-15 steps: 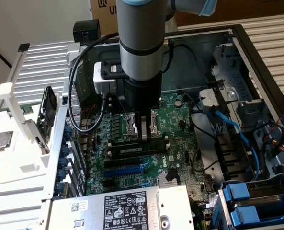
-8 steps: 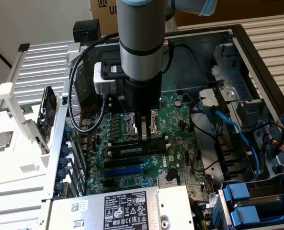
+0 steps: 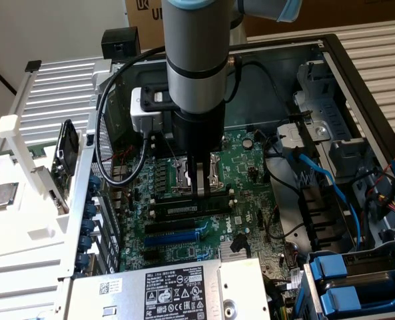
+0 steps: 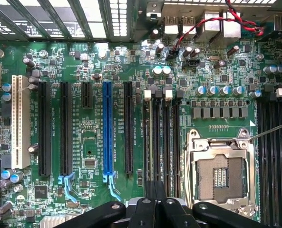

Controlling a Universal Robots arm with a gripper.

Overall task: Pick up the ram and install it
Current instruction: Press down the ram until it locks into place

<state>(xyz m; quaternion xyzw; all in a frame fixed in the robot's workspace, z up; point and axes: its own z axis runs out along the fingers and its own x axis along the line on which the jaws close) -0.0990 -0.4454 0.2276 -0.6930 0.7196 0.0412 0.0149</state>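
The ram (image 3: 187, 209) is a long narrow stick with a pale label. It stands on edge in a black memory slot just in front of the processor socket (image 3: 196, 175). My gripper (image 3: 198, 191) points straight down with its fingers shut together and nothing between them. Its tips are right at the ram's top edge near the middle; I cannot tell whether they touch. In the wrist view the shut gripper (image 4: 155, 204) hangs over the row of memory slots (image 4: 163, 137). There the ram (image 4: 149, 137) looks like a thin pale strip in the slot with the white clip.
The open PC case holds the green motherboard (image 4: 88, 142) with a blue card slot (image 4: 107, 130) and long black slots. A labelled silver power supply (image 3: 177, 287) sits at the front. Blue cables (image 3: 317, 180) and drive bays lie toward the exterior view's right, and a silver processor chip (image 3: 2, 195) on a white tray to its left.
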